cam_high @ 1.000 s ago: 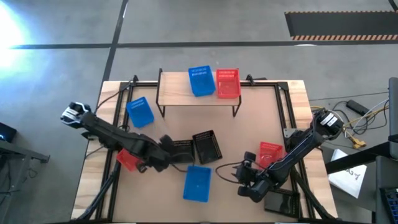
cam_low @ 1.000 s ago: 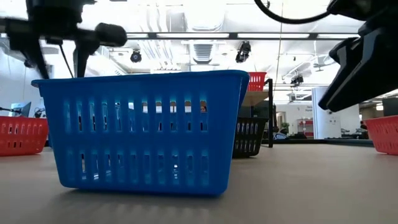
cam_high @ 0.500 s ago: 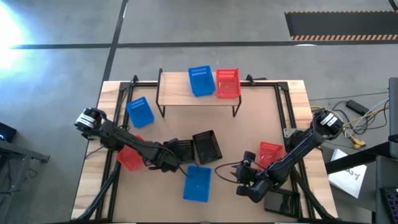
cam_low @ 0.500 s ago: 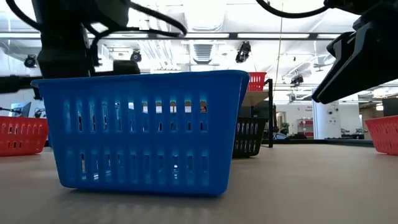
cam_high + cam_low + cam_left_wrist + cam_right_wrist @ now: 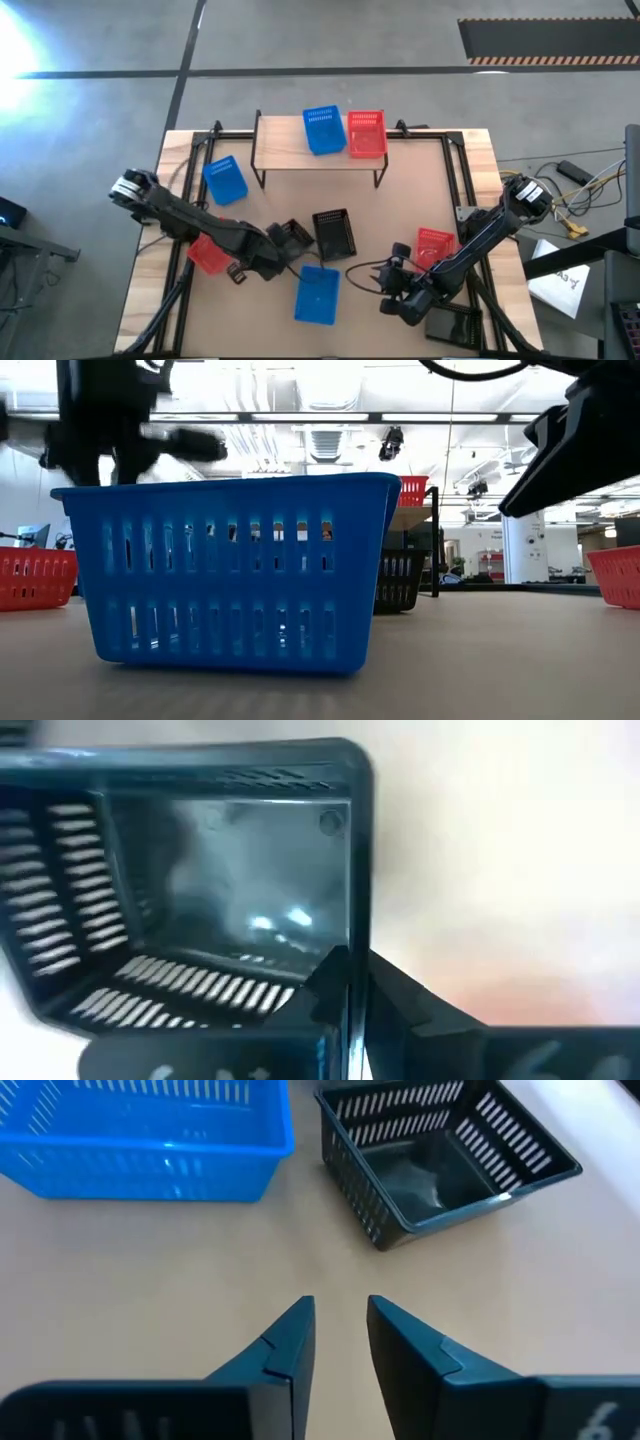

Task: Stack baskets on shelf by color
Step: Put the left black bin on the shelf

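The shelf [image 5: 290, 152] stands at the table's far side with a blue basket [image 5: 323, 130] and a red basket [image 5: 366, 134] on top. My left gripper [image 5: 278, 256] is shut on a black basket [image 5: 295, 238] at mid-table. A second black basket [image 5: 334, 235] stands on the table just right of it. A blue basket [image 5: 318, 294] stands near the front, another blue one [image 5: 224, 180] at far left, and red ones at left [image 5: 208, 253] and right [image 5: 433, 245]. My right gripper [image 5: 338, 1330] is narrowly open and empty, low over the table right of the front blue basket. My left gripper pinches one side wall of the black basket at its rim [image 5: 356, 910], near a corner. One finger [image 5: 325, 982] is inside the basket and one [image 5: 415, 1010] is outside. The basket looks tilted in the hold; whether it is clear of the table I cannot tell.
The front blue basket [image 5: 235, 575] fills the low view, and the black basket [image 5: 400, 580] and the shelf's leg show behind it. Black frame rails [image 5: 458, 175] run along the table's sides. Bare tabletop lies between the shelf and the black baskets.
My left gripper has gone a little toward the table's right and near edge at the black basket. That basket has turned about and now sits skewed, apart from the second black basket, which has also turned slightly.
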